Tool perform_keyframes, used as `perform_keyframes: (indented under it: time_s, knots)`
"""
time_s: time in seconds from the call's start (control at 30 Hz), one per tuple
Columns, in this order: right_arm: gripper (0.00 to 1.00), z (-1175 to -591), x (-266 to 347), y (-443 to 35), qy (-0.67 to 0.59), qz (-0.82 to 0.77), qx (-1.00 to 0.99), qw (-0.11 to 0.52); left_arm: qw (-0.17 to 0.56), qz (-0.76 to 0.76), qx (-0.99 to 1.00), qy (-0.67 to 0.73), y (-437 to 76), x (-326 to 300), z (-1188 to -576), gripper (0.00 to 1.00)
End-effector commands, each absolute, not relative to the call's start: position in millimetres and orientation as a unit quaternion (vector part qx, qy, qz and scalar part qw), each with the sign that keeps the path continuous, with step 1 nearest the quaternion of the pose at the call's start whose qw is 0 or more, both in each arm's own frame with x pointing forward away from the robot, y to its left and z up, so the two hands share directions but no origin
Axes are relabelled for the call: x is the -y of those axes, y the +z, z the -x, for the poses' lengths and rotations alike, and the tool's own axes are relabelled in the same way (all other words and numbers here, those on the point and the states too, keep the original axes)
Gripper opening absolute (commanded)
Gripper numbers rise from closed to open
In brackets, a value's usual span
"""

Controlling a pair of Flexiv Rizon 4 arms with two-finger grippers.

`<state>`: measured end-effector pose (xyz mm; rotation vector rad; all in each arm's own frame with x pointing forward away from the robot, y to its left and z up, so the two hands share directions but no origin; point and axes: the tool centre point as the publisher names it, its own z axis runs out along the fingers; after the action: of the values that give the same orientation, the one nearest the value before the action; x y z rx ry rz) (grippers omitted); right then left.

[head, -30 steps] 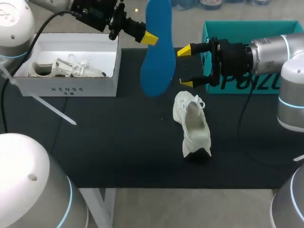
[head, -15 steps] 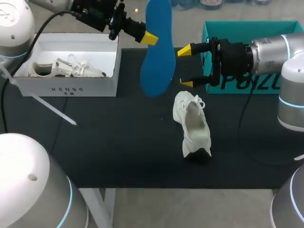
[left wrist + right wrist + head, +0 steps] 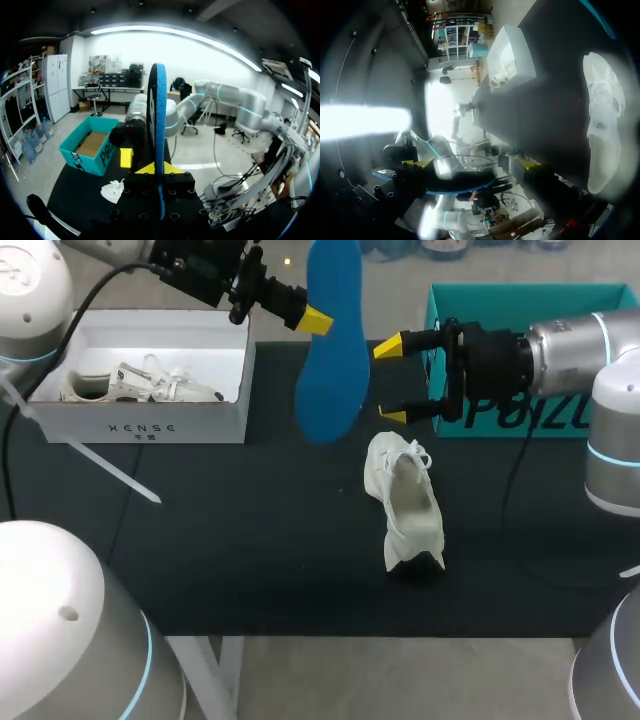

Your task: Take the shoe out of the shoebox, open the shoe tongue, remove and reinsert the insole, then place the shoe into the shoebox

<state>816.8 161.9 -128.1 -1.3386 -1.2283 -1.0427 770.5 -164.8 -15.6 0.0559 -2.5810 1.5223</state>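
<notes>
My left gripper [image 3: 318, 320] is shut on a blue insole [image 3: 330, 350] and holds it upright above the table's back middle. In the left wrist view the insole [image 3: 159, 115] stands edge-on between the yellow tips of that gripper [image 3: 155, 168]. My right gripper [image 3: 390, 380] is open just right of the insole, fingers pointing at it, with nothing held. From the right wrist the insole [image 3: 462, 182] lies just ahead of the open gripper [image 3: 472, 164]. The white shoe [image 3: 405, 500] rests on the black table below the right gripper, opening upward. It shows too as the shoe [image 3: 602, 135].
A white shoebox [image 3: 150, 420] with another white shoe [image 3: 140, 383] inside stands at the back left. A teal box [image 3: 520, 295] stands at the back right behind my right arm. The black table surface [image 3: 250, 540] lies bare toward the front.
</notes>
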Motion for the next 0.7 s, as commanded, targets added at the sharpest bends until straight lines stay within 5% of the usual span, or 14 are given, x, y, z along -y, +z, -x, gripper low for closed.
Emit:
perform_keyframes:
  time_s: [0.03,0.27,0.7]
  knots:
    - [1.0,-816.9,-163.2,-128.7,-0.432,0.554,0.507,0.5,0.072,-0.019,0.859,0.507,-16.0,164.9,-770.4,0.0]
    - [1.0,-816.9,-163.2,-128.7,-0.432,0.554,0.507,0.5,-0.061,0.107,0.842,0.525,-28.5,146.9,-739.2,0.0]
    - [1.0,-816.9,-163.2,-128.7,-0.432,0.554,0.507,0.5,-0.14,0.16,0.782,0.586,-80.1,118.9,-709.7,0.0]
